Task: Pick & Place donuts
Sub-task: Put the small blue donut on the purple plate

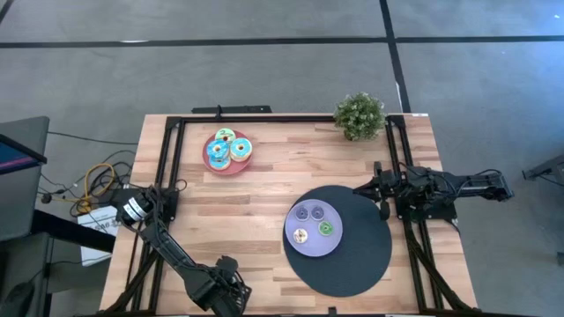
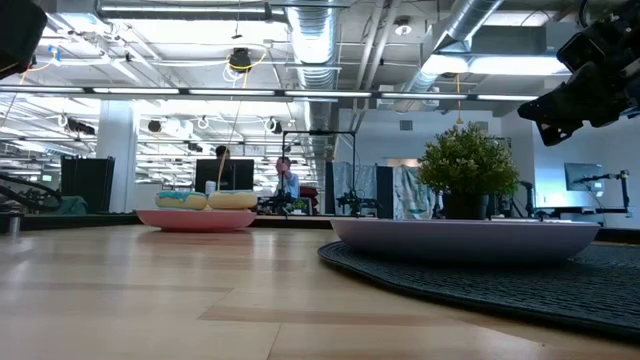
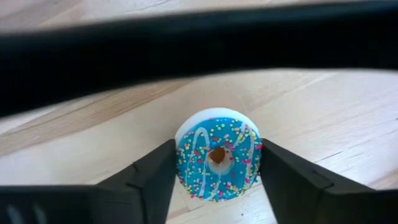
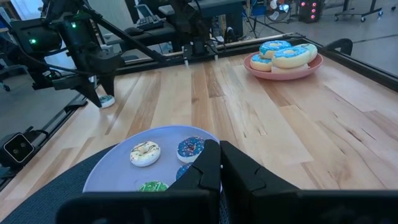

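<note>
Donuts: four on pink plate (image 1: 228, 165), four on lavender plate (image 1: 300, 251), one blue-iced donut (image 3: 217, 155) clamped in left tool (image 3: 214, 180); right tool (image 4: 219, 165) fingers together.

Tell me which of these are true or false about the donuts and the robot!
1. The left gripper is pinching a blue sprinkled donut. True.
2. The pink plate is empty. False: it holds several donuts.
3. The lavender plate sits on a dark round mat. True.
4. The right gripper is holding a donut. False: its fingers are shut with nothing between them.
5. The potted plant stands in the middle of the table. False: it stands at a far corner.
</note>
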You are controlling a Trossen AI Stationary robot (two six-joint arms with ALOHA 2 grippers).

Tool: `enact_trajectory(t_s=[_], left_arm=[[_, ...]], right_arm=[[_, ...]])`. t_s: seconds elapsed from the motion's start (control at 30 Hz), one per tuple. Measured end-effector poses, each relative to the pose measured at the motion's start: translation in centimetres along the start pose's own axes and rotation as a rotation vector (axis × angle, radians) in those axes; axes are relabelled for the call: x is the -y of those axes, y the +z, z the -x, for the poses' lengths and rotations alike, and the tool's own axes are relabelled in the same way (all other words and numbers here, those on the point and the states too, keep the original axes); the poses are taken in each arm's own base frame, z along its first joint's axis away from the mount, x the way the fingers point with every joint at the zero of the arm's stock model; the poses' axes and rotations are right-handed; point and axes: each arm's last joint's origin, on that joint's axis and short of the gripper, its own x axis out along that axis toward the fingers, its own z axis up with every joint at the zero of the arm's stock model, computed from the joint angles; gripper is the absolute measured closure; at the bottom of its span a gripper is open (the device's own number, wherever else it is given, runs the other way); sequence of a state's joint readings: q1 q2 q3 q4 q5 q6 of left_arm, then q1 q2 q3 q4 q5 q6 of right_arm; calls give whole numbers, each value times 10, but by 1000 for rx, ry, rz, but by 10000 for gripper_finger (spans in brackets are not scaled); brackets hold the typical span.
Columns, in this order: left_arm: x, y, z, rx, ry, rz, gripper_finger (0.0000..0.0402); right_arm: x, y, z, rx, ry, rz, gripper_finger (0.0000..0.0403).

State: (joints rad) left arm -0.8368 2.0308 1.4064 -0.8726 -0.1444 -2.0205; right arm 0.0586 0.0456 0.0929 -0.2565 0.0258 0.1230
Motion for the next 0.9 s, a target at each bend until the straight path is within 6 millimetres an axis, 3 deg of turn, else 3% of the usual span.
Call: enact_trajectory(t_s=[0.13,0.3,0.43,0.67,0.9], left_arm=[[0,0,0,0,0,0,218],[0,4,2,17,2,-7,224],[-2,24,24,62,5,-36,224],[4,95,69,298,-91,-188,225],[56,185,61,384,-356,-470,225]], right_arm=[[0,0,0,0,0,0,403],[0,0,0,0,0,0,403],[0,0,0,0,0,0,403],[0,0,0,0,0,0,403],[0,0,0,0,0,0,403]])
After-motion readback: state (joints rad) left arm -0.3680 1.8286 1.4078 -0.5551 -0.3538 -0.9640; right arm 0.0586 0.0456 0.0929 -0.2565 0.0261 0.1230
